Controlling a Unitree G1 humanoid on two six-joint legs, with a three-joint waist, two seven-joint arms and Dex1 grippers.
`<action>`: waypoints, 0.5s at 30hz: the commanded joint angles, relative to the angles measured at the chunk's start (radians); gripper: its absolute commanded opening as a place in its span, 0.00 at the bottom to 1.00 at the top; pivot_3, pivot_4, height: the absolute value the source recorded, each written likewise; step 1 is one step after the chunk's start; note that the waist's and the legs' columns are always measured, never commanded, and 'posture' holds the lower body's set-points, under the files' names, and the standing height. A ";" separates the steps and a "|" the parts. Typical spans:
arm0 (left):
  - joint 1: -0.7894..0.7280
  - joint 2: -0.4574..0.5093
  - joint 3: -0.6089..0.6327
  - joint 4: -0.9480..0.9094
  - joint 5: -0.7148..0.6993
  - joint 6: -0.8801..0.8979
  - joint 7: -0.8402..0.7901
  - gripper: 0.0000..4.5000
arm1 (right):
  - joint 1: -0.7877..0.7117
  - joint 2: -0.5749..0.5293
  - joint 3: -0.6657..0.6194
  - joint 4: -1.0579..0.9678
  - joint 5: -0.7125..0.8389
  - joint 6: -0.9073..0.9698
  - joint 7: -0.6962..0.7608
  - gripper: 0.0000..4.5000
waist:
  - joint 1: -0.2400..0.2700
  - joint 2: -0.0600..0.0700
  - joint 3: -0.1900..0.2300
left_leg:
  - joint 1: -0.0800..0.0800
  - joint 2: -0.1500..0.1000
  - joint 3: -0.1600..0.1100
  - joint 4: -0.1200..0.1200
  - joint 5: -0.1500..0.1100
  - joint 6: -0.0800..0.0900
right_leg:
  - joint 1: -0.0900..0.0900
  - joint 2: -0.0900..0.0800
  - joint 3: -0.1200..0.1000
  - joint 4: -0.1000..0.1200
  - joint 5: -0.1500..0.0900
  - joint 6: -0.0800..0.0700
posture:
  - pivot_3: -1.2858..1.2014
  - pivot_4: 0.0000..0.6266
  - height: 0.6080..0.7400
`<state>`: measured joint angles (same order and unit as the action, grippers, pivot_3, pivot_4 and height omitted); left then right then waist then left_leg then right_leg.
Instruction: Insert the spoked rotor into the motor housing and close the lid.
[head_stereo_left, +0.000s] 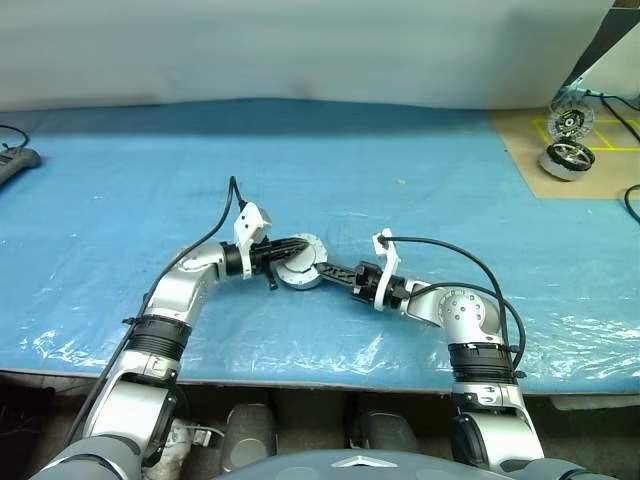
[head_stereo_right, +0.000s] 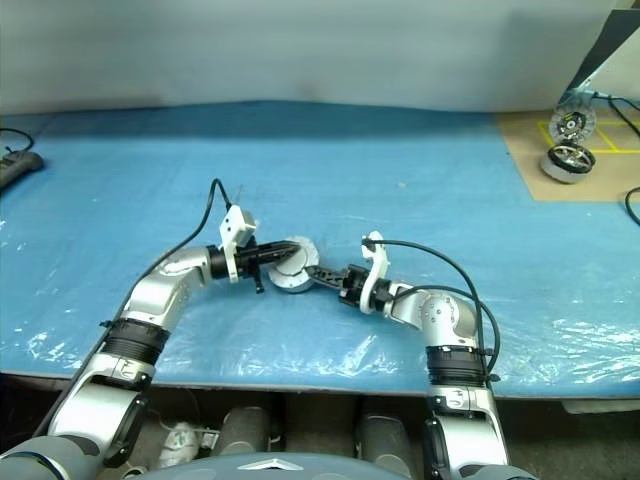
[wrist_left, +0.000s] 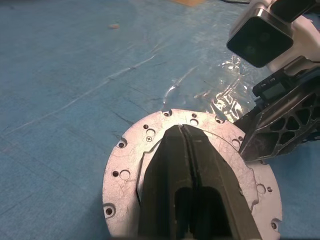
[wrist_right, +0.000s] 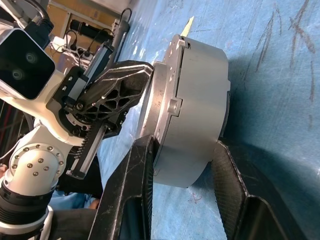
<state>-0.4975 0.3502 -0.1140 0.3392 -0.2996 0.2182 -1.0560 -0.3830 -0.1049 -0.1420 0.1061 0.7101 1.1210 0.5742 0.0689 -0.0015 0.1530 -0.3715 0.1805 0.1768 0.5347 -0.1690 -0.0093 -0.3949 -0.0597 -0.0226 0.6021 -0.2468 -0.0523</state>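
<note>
The motor housing (wrist_right: 200, 90), a short grey metal drum, is held up off the blue-covered table (head_stereo_left: 400, 150) close in front of me. The lid (wrist_left: 125, 165), a silver disc with small holes and a few notches in its edge, sits on top of it. My left gripper (wrist_left: 181, 127) is shut, its joined fingers lying flat across the lid. My right gripper (wrist_right: 182, 145) comes in from the right side and is shut on the housing, one finger on each side of the drum. The spoked rotor is hidden.
A brown board (head_stereo_left: 530, 140) at the far right carries a chrome-rimmed drum (head_stereo_left: 567, 160), with a wheel-like part (head_stereo_left: 570, 122) upright behind it. A dark power strip (head_stereo_left: 15, 160) lies at the far left. The table's front edge runs just below my arms.
</note>
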 joint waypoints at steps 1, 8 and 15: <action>0.023 0.001 0.037 -0.071 -0.112 0.120 -0.058 0.00 | 0.005 0.008 0.004 -0.035 0.023 -0.008 -0.002 0.29 | -0.001 0.000 0.000 | 0.000 0.000 0.000 0.000 0.000 0.000 | 0.000 0.000 0.000 0.000 0.000 0.000 | 0.52 0.24 1.00; -0.012 0.010 0.182 -0.170 -0.309 0.331 -0.010 0.00 | -0.025 0.033 -0.167 -0.033 0.137 0.026 -0.092 0.29 | 0.003 -0.001 0.007 | -0.009 0.000 0.000 0.001 0.001 -0.001 | -0.010 0.000 -0.001 0.003 0.000 -0.002 | 0.52 0.24 1.00; -0.043 -0.022 0.301 -0.169 -0.396 0.425 0.139 0.00 | -0.052 0.111 -0.366 -0.043 0.372 0.067 -0.224 0.29 | 0.007 0.000 0.015 | -0.014 0.000 0.000 0.002 0.001 -0.001 | -0.012 0.000 -0.002 0.003 0.000 -0.001 | 0.52 0.24 1.00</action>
<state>-0.5161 0.3351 0.1537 0.1941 -0.6594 0.6274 -0.9494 -0.4023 -0.0212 -0.4772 0.1059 0.9775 1.1866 0.3606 0.0756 -0.0011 0.1681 -0.3856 0.1803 0.1766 0.5371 -0.1682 -0.0100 -0.4073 -0.0595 -0.0248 0.6056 -0.2457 -0.0524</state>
